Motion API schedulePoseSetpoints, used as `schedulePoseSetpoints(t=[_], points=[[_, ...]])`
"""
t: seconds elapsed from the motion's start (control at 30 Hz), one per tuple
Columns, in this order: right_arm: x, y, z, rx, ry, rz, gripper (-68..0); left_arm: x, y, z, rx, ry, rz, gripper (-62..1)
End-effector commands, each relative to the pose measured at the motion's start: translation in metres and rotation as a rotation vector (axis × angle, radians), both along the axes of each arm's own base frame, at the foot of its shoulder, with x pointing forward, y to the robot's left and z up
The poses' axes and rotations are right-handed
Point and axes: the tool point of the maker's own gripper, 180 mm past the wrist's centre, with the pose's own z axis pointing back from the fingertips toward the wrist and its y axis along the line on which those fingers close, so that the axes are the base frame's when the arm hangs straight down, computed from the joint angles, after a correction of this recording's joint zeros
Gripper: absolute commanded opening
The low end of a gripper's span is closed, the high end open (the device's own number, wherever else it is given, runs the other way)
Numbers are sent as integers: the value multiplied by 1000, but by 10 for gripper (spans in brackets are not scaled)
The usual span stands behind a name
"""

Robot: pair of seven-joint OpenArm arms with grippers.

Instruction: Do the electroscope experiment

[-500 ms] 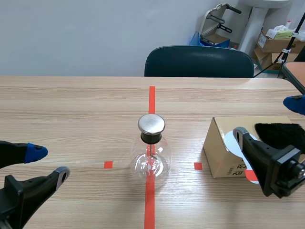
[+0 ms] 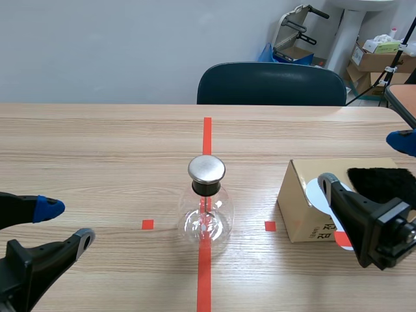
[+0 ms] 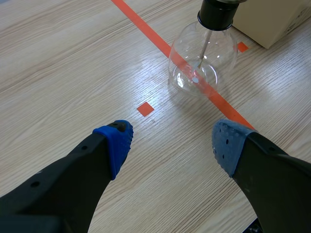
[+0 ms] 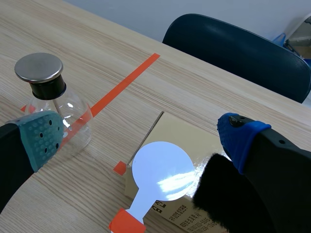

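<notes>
We are looking at the electroscope (image 2: 207,211), a clear glass flask with a black neck and a round metal cap (image 2: 207,169), standing upright on the orange tape line at the middle of the table (image 2: 97,143). It is sitting ahead of the left gripper (image 3: 172,143), well apart from it. That gripper's fingers are standing part open over bare wood with nothing between them. On the flask's other side, a cardboard box (image 2: 296,208) is lying near it, carrying a white disc paddle (image 4: 161,171) with an orange handle and a black furry cloth (image 4: 228,204). The right gripper (image 4: 141,137) is hanging above the box, fingers wide apart and gripping nothing, and the cloth is lying just under its blue-padded finger. A dark chair (image 2: 272,84) is standing beyond the table.
</notes>
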Motion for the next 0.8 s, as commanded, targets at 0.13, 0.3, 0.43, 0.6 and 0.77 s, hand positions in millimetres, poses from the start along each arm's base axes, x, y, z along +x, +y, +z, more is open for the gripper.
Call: schedulePoseSetpoints(t=[0.13, 0.3, 0.43, 0.6, 0.77], points=[[0, 7, 10, -65, -72, 47, 4, 1, -2, 5, -15, -16, -3, -232], [-16, 23, 1, -264, -125, 170, 4, -1, -4, 5, -8, -12, -29, -232], [-45, 40, -13, -422, -141, 313, 4, -11, -14, 5, -42, 30, -110, -232], [-69, 39, -40, -720, -180, 353, 4, -31, -33, 3, -88, 96, -233, -232], [-84, 37, -58, -934, -231, 343, 4, -54, -52, 7, -144, 109, -370, -232]])
